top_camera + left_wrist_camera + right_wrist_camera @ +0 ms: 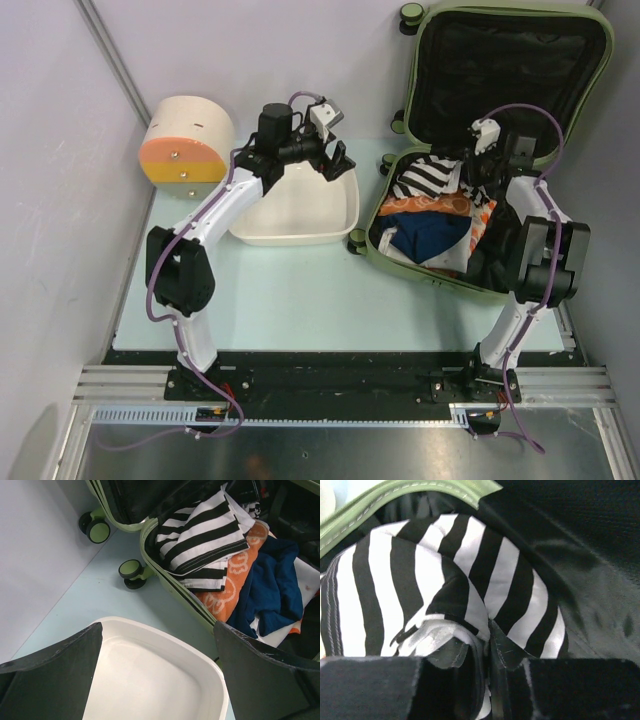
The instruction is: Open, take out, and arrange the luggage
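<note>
The olive-green suitcase (pixel 596 60) lies open at the right, its lid leaning back against the wall. Inside lie a black-and-white striped garment (pixel 428 178), an orange patterned cloth (pixel 440 207) and a dark blue garment (pixel 430 236). My right gripper (pixel 478 166) is down in the case, shut on a fold of the striped garment (pixel 445 580), with cloth pinched between its fingers (pixel 512 652). My left gripper (pixel 338 162) is open and empty above the white tub (pixel 300 210). The left wrist view shows the tub (pixel 150 670) below and the suitcase edge (pixel 170 587) beyond.
A round cream drawer box with an orange front (pixel 187 142) stands at the back left. The suitcase's small wheels (pixel 131 572) rest on the pale blue table (pixel 280 290) next to the tub. Grey walls close in on the left, back and right.
</note>
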Robot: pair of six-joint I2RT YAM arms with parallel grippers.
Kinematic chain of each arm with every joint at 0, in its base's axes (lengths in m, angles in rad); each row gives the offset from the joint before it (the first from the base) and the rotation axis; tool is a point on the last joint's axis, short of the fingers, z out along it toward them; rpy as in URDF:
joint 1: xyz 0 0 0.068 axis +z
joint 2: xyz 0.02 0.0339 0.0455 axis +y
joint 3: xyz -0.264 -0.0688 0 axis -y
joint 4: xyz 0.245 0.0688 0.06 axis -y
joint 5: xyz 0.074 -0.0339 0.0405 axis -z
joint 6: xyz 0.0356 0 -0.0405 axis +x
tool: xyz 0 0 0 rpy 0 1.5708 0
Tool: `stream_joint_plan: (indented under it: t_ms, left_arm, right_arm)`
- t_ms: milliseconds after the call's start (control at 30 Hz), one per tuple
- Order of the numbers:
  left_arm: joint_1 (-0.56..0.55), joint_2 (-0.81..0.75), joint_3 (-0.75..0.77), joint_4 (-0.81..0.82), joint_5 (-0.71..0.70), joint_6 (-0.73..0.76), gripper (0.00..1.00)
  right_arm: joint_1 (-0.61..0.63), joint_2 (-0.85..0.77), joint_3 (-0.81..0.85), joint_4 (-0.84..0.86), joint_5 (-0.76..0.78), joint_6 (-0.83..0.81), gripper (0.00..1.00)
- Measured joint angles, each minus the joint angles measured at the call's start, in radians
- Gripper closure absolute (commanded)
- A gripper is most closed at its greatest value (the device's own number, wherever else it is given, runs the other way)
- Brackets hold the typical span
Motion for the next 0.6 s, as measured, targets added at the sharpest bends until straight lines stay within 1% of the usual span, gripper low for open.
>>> stream_joint_plan:
  t_ms: [33,67,300,600]
  left_arm:
    - [0.0,0.0,0.0,0.0,0.0,0.0,0.03]
    - [0.0,0.0,0.0,0.0,0.0,0.0,0.03]
    - [0.0,0.001,0.008,0.0,0.001,0.0,0.03]
    - [0.0,0.002,0.029,0.002,0.002,0.008,0.01]
  right_arm:
    - [-0.008,0.0,0.0,0.02,-0.006,0.033,0.92]
    - [-0.015,0.0,0.0,0.035,-0.011,0.05,1.0]
    - [-0.061,-0.005,0.0,0.154,-0.104,0.236,1.0]
    - [-0.073,-0.011,0.0,0.291,-0.239,0.49,1.0]
